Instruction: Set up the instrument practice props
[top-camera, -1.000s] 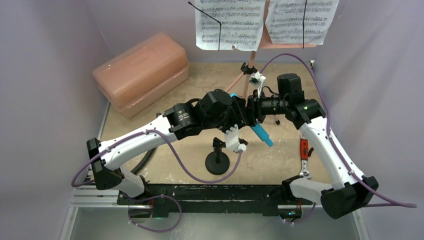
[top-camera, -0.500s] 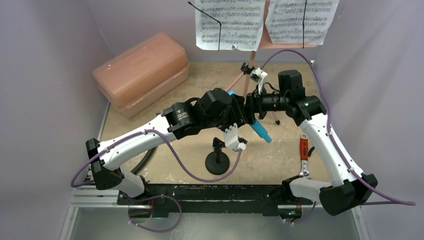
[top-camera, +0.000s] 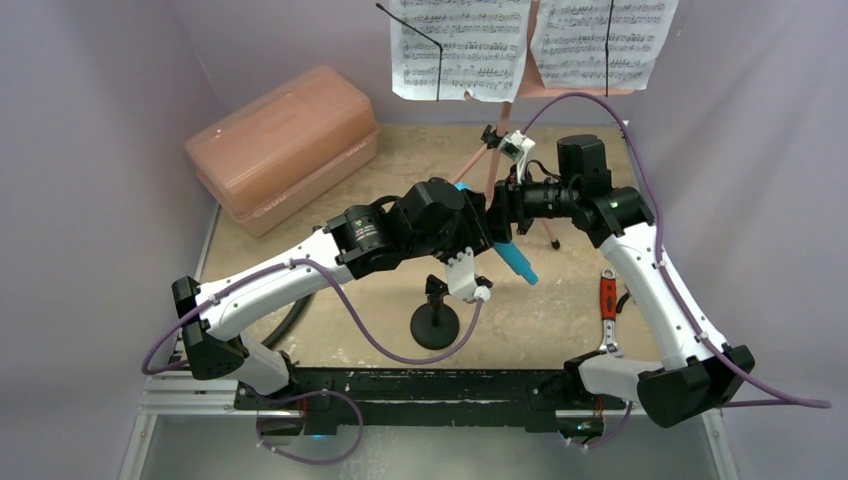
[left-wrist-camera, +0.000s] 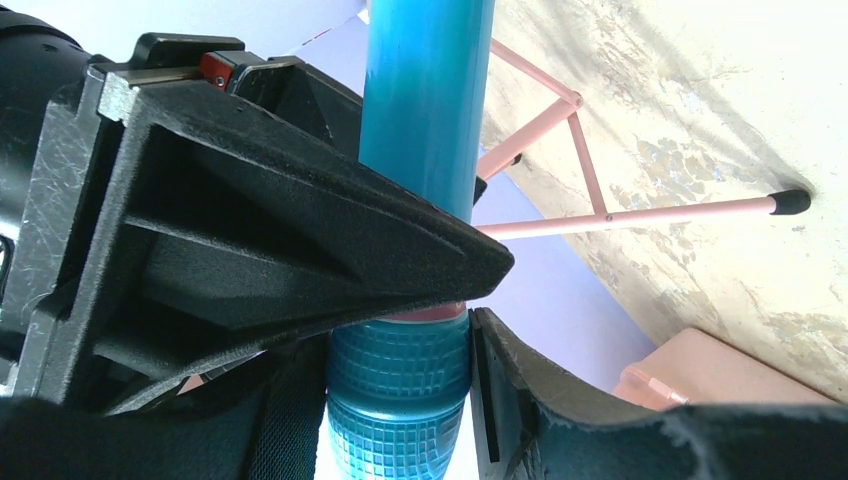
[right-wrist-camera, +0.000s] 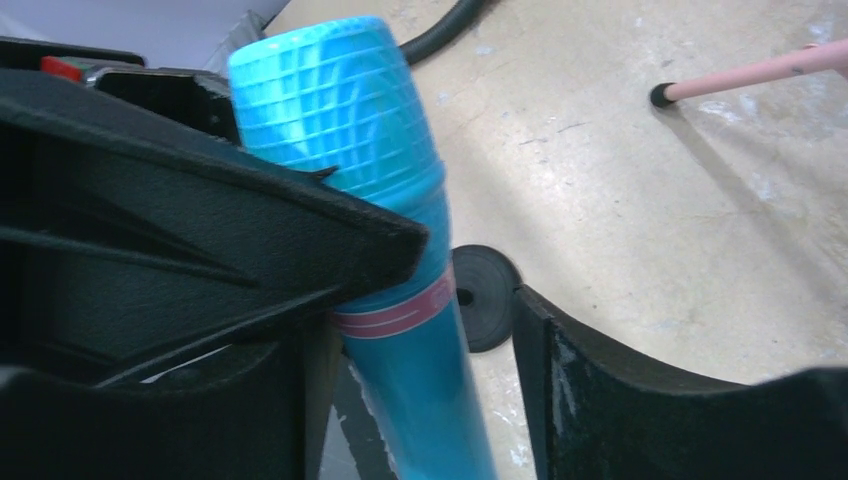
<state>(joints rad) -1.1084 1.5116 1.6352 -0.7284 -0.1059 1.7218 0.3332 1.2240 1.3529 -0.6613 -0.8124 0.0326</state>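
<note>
The cyan toy microphone (top-camera: 518, 265) hangs tilted in mid-air between both arms. My left gripper (top-camera: 487, 238) is shut on its gridded head (left-wrist-camera: 400, 400). My right gripper (top-camera: 502, 212) faces it, jaws around the handle (right-wrist-camera: 420, 380) with a gap on one side, so open. The black round-based mic stand (top-camera: 435, 325) stands below, in front of the arms; its base shows in the right wrist view (right-wrist-camera: 485, 300). The pink music stand (top-camera: 492, 170) stands at the back, its tripod legs (left-wrist-camera: 640, 215) on the table. It holds two white sheet-music pages (top-camera: 460, 45) (top-camera: 600, 40).
A large translucent pink case (top-camera: 280, 145) sits at the back left. A red-handled tool (top-camera: 607, 297) lies on the right by my right arm. A black cable (top-camera: 290, 320) curls at the front left. Purple walls close in the sides.
Both grippers and the microphone have drifted slightly toward the back and left. The right wrist has risen a little. The grips look the same.
</note>
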